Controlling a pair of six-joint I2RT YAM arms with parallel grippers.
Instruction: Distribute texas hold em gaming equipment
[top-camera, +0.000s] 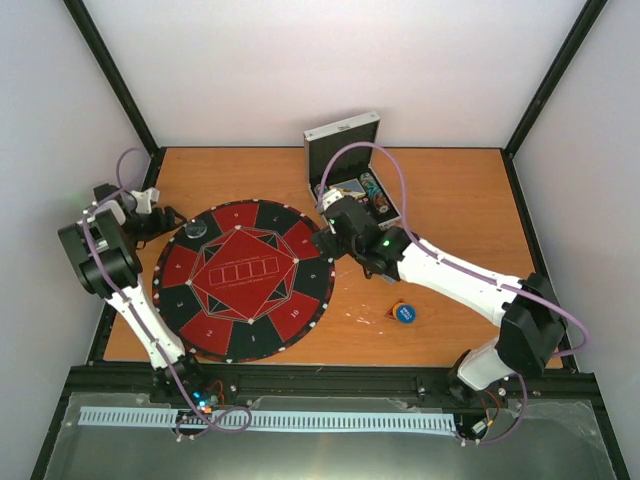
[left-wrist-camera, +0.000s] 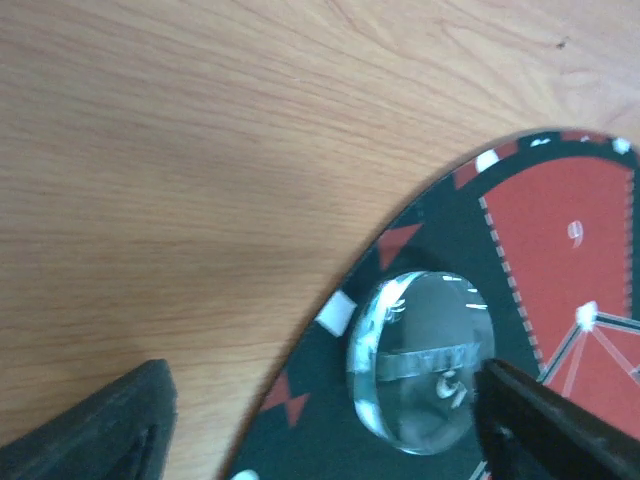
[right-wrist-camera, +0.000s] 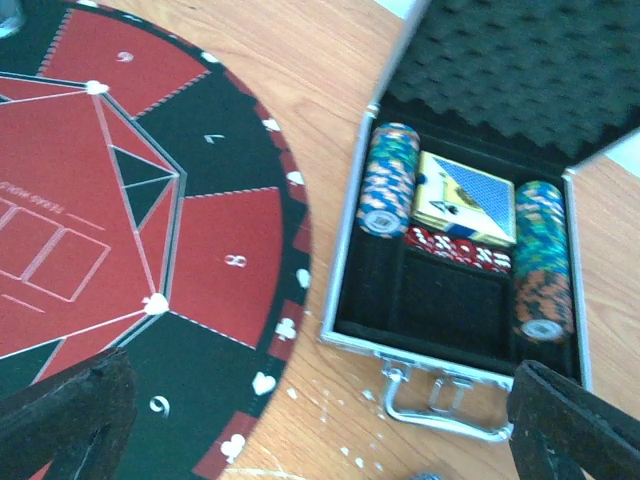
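— Since the left pincer (left-wrist-camera: 328, 380) stands released, its fingers apart on both sides of the clear disc (left-wrist-camera: 425, 362), do you judge this disc as placed?
— I think yes. It lies flat on the black rim of the mat (left-wrist-camera: 545, 215), at the far left side, and nothing grasps it. One finger (left-wrist-camera: 540, 425) is just beside it, perhaps touching; I cannot tell.
— And the right pincer (right-wrist-camera: 322, 372)?
— Released too, wide and empty. It hangs over the mat edge and the front of the open case (right-wrist-camera: 345, 290).
— What is in the case?
— Two rolls of chips (right-wrist-camera: 388, 180) lying on their side, with cards (right-wrist-camera: 466, 200) between them. A blue disc (top-camera: 405, 314) lies apart on the bench (top-camera: 450, 190), near the right arm.
— So which step is in hand?
— In my judgement, the setting of the clear disc is at its end, and most equipment waits in the case.
— The next move?
— The left arm should lift straight up, so the finger does not push the disc. Then the right pincer must go down on one chip roll; the compartment looks narrow, so the fingers need to line up across the roll
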